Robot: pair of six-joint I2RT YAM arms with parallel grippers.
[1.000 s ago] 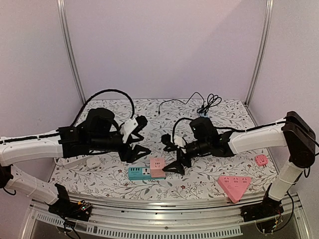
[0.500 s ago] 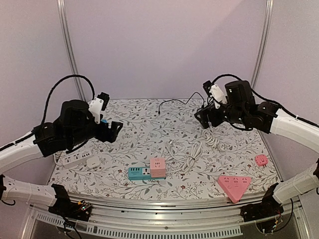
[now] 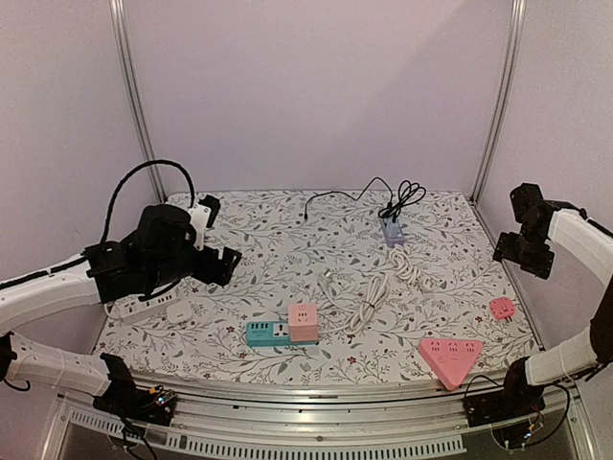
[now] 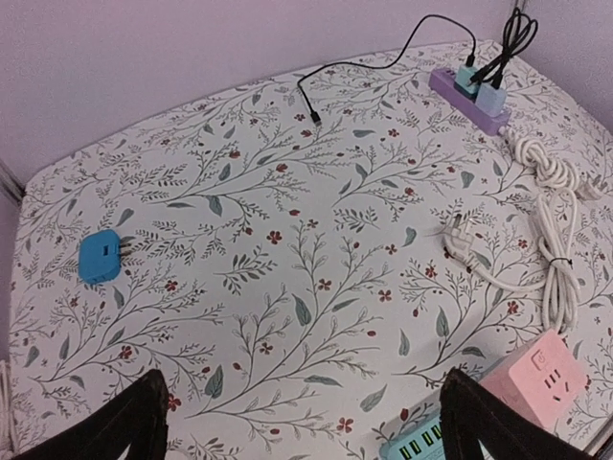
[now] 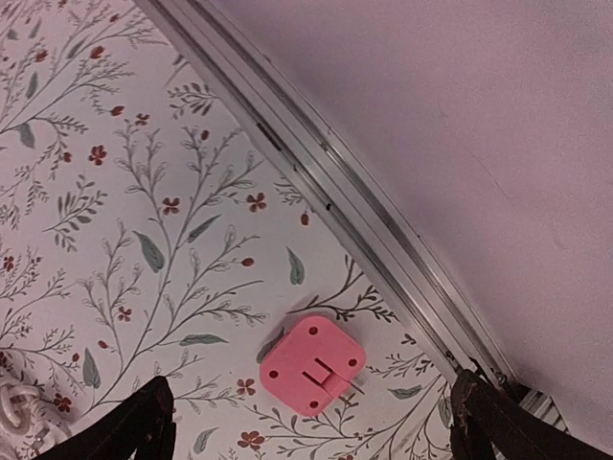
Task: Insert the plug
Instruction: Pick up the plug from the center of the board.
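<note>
My left end effector and right end effector, both apart and empty, have pulled away from the pink socket cube, and the white plug lies loose near it, so probably still uninserted.

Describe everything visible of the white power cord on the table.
The white power cord lies loose on the floral table cover, touched by neither the left claw nor the right claw. Its plug end is free, lying mid-table, in no socket. The cord runs right, doubles into long tied loops and bunches into a knotted coil near the purple power strip. One loop ends close to the pink cube socket; contact is unclear.
</note>
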